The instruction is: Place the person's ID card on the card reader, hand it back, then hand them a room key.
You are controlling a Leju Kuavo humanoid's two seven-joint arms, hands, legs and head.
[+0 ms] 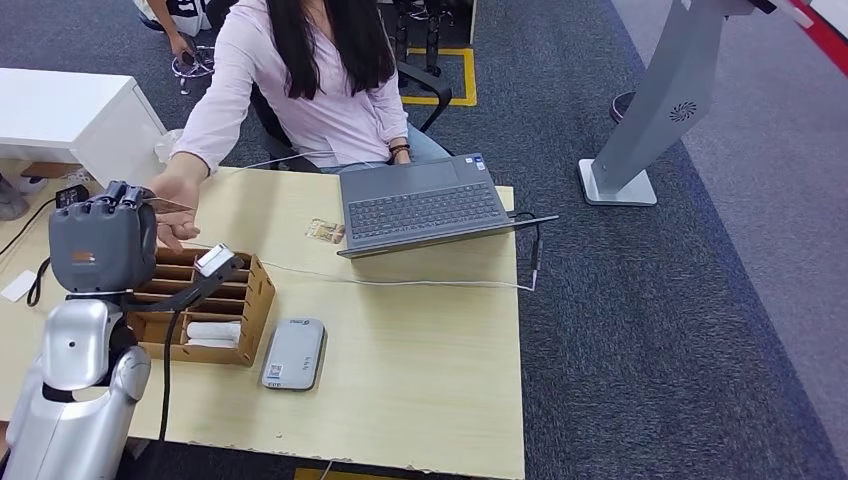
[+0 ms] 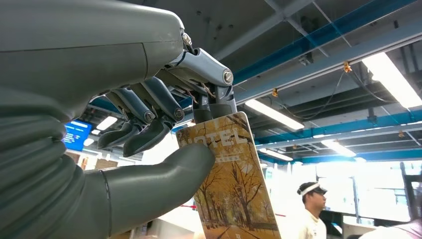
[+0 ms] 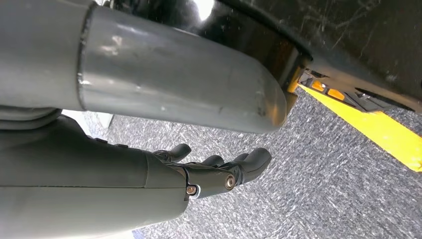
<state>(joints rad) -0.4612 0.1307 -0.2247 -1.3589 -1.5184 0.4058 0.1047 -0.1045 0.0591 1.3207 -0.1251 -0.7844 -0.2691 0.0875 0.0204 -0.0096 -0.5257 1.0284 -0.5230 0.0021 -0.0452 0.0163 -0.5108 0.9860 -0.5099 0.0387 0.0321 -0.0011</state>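
My left hand [image 1: 104, 243] is raised over the table's left side and pinches a room key card [image 2: 234, 185] between thumb and fingers; the card is printed with autumn trees and the word HOTEL. In the head view the key card [image 1: 171, 205] shows as a thin edge sticking out toward the person's hand [image 1: 176, 198], which is right at its far end; whether that hand grips it I cannot tell. The grey card reader [image 1: 293, 352] lies flat near the table's front. My right hand [image 3: 219, 172] hangs over the carpet, its fingers stretched out and holding nothing.
A wooden slotted box [image 1: 205, 296] stands between my left arm and the reader. An open laptop [image 1: 421, 206] sits at the far side with a small tan card [image 1: 325, 232] beside it. A cable [image 1: 400, 281] runs across the table. The person in pink [image 1: 320, 90] sits behind the table.
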